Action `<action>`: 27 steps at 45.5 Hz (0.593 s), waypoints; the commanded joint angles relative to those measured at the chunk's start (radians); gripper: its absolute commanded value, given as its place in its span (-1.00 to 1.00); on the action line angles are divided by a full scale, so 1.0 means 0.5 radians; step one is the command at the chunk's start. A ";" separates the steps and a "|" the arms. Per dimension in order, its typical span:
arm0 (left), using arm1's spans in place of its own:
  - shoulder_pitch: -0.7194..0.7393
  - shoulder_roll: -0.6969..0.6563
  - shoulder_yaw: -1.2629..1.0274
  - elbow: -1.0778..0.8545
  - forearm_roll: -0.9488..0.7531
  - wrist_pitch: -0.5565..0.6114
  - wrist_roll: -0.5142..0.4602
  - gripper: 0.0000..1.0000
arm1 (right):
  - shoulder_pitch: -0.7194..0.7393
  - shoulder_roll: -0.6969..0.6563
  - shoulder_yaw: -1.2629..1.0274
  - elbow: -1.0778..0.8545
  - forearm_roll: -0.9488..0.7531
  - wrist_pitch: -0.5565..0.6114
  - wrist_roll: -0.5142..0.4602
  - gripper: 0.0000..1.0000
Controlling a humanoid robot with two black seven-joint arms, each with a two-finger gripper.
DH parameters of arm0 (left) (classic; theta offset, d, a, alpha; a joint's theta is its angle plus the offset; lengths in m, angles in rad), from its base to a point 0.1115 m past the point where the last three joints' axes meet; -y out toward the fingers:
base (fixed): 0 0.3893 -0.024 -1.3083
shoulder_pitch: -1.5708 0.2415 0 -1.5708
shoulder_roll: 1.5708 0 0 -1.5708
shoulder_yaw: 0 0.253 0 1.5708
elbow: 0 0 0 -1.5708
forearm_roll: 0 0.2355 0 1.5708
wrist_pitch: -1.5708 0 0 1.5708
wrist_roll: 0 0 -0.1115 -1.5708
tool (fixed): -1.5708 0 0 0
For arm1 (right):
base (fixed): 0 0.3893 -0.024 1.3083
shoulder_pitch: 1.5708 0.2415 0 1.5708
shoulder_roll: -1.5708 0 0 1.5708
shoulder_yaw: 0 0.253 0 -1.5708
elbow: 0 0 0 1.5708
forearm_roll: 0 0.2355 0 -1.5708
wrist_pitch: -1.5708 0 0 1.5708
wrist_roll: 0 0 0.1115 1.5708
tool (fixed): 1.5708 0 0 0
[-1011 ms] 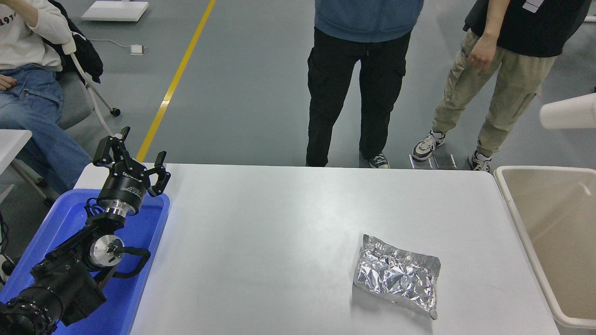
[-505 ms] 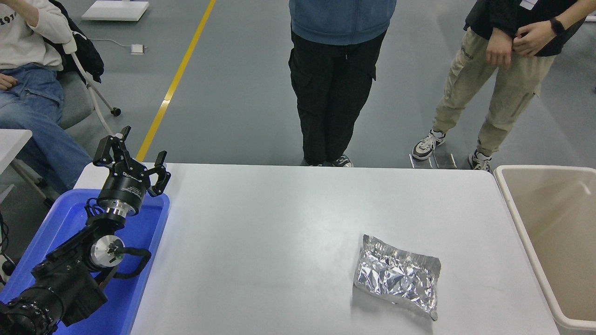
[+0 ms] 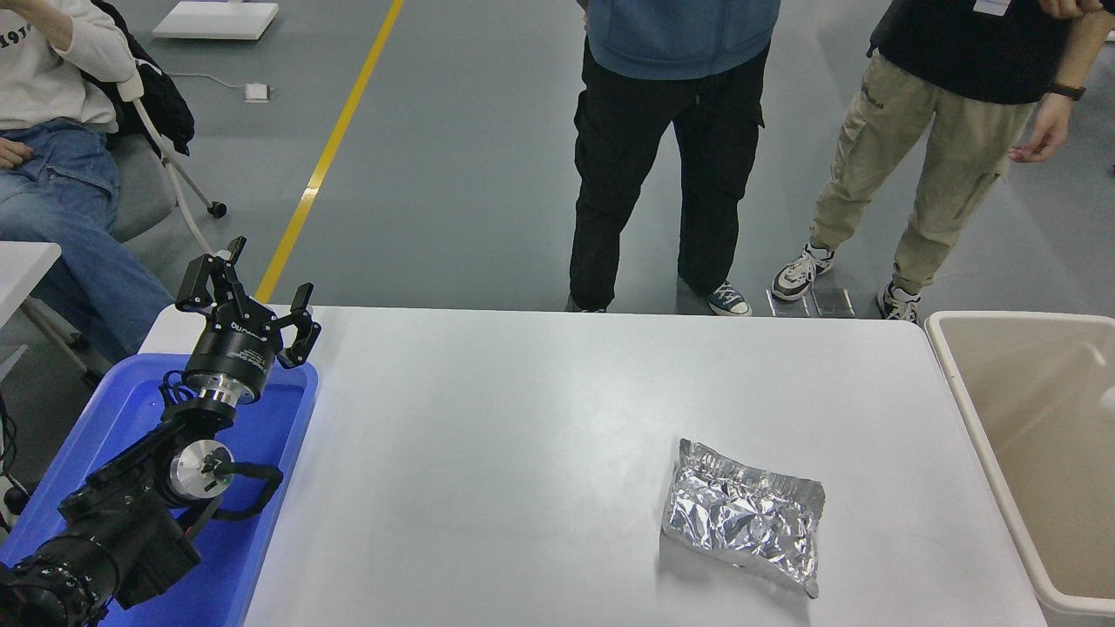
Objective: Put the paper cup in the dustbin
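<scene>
The beige dustbin [image 3: 958,383] stands against the table's right edge, partly cut off by the picture's edge. A small pale shape [image 3: 1107,402] shows inside it at the picture's right edge; I cannot tell whether it is the paper cup. No paper cup shows anywhere else. My left gripper [image 3: 254,283] is parked at the lower left above the blue tray, open and empty. My right arm and gripper are out of view.
A crinkled silver foil bag [image 3: 743,514] lies on the white table [image 3: 505,453] right of centre. A blue tray [image 3: 261,488] sits at the table's left edge under my left arm. Two people stand at the far side; a third sits at the upper left.
A white cup held in the air at the right edge one second ago is gone from there. A pale shape now shows inside the dustbin. The standing people have shifted.
</scene>
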 commanded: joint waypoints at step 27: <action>0.000 -0.001 0.000 0.001 0.000 0.000 -0.003 1.00 | -0.150 0.171 0.122 -0.116 0.014 -0.134 -0.002 -1.00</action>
